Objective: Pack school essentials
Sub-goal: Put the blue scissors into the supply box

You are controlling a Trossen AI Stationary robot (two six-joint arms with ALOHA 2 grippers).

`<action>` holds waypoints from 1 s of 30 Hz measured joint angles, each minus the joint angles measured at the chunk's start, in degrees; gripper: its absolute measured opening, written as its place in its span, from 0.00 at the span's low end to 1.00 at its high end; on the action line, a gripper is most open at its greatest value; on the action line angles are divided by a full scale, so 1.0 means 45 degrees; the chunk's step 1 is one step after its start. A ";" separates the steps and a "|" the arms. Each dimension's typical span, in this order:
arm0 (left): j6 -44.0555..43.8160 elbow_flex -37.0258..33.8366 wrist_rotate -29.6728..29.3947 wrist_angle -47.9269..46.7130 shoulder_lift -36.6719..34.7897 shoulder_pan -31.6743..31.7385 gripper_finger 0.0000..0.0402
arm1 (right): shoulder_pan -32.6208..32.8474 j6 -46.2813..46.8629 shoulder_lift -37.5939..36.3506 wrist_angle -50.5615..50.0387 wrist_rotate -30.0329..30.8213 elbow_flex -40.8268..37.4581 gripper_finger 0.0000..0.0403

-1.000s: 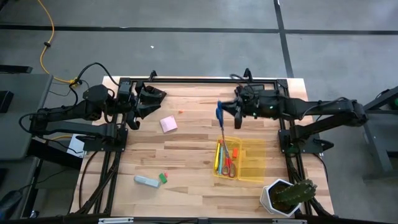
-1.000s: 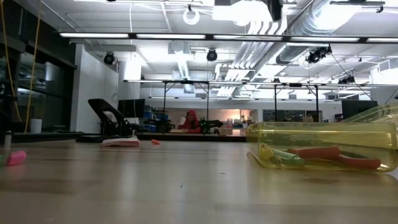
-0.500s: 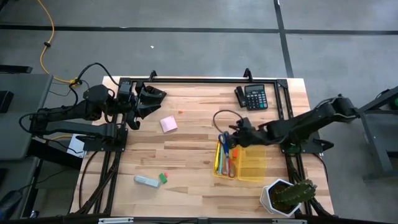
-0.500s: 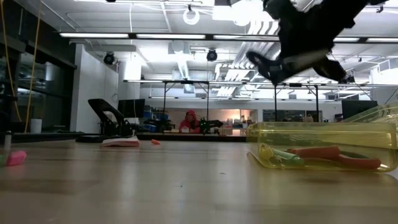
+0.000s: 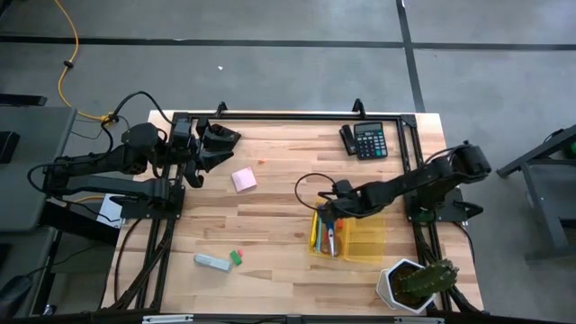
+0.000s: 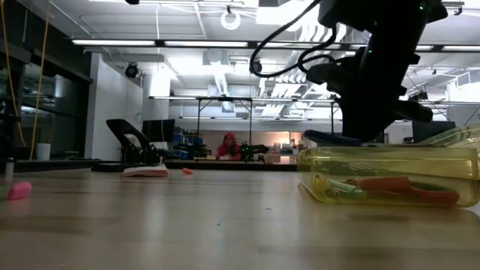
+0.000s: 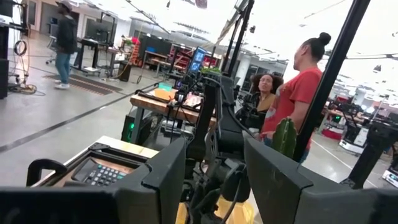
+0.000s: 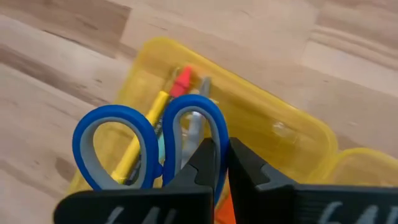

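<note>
My right gripper (image 5: pixel 329 212) (image 8: pixel 222 152) hovers over the left compartment of a clear yellow box (image 5: pixel 363 236) (image 6: pixel 390 161), shut on blue-handled scissors (image 8: pixel 118 113). Inside the box lie a yellow marker (image 8: pixel 140 140), red-handled scissors (image 6: pixel 409 187) and a teal pen (image 6: pixel 349 191). A pink sticky-note pad (image 5: pixel 243 180) lies flat on the table's far-left part. A tiny green eraser (image 5: pixel 237 257) sits beside a pale oblong thing (image 5: pixel 211 261) near the near-left edge. My left gripper (image 5: pixel 209 144) (image 7: pixel 214 168) waits open at the far-left corner. My right gripper pinches the blue scissors between its two fingers at one handle loop (image 8: pixel 208 115), where the loop meets the shank. The fingers slant down from the table's right. Both loops stick out past the fingertips, just above the box's rim (image 8: pixel 280 112); the blades point to the near side.
A black calculator (image 5: pixel 367 139) lies at the far edge, right of middle. A potted cactus in a white pot (image 5: pixel 416 281) stands at the near-right corner, close to the box. A small orange speck (image 5: pixel 262 163) lies by the pad. Bare wood spans the table's middle.
My right arm has swung from the far edge toward the near side and come down over the yellow box, tipping its gripper downward and carrying the blue scissors with it, still shut. The calculator, covered before, now shows.
</note>
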 joint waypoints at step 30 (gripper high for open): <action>0.0007 -0.0005 0.0005 -0.0007 0.0001 -0.0004 0.39 | -0.0240 -0.6216 -0.0940 0.1056 -0.2341 0.0976 0.18</action>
